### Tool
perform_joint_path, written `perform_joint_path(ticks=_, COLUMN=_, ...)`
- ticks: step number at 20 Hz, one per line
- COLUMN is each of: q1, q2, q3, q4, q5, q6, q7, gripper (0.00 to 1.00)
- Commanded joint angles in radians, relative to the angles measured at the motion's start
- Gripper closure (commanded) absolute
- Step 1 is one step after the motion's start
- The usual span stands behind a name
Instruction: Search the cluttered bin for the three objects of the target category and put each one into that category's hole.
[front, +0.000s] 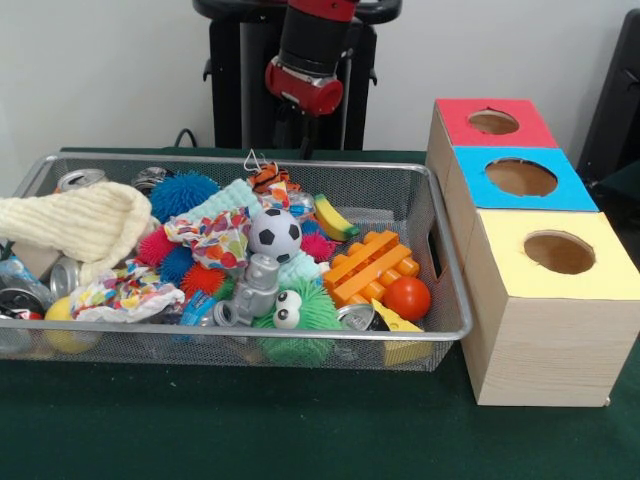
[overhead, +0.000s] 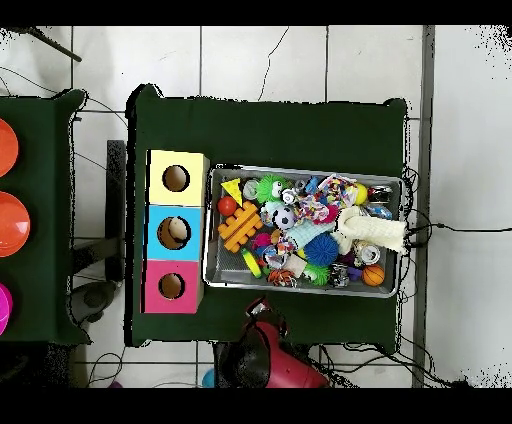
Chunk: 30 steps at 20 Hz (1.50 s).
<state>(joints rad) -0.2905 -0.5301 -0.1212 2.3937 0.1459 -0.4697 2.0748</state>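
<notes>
Bare green table (front: 250, 430) before crammed mesh bin (front: 440, 250); end effector (front: 300, 140) state unclear.

Front: we are looking low and close across the bin (front: 440, 330). Overhead: looking straight down from far higher; both are sharing the bin and boxes (overhead: 176, 230).

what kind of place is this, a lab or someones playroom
Most likely a robotics lab set up for a sorting test. A robot arm stands at a green table holding a wire bin of toys, beside a wooden box with three colour-coded holes.
</notes>
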Motion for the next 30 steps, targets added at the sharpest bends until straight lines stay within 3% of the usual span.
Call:
perform_joint_path(ticks=1, q1=-0.006, q2=0.064, q3=0.089, q4=-0.099, q5=0.023, q6=-0.066, q7=0.265, gripper=0.00)
perform_joint_path(ticks=18, q1=-0.019, q2=0.100, q3=0.103, q4=-0.181, q5=0.015, q6=-0.034, q7=0.218, gripper=0.00)
perform_joint_path(ticks=30, q1=0.027, q2=-0.134, q3=0.056, q4=-0.126, q5=0.084, q6=0.261, q7=0.136, gripper=0.00)
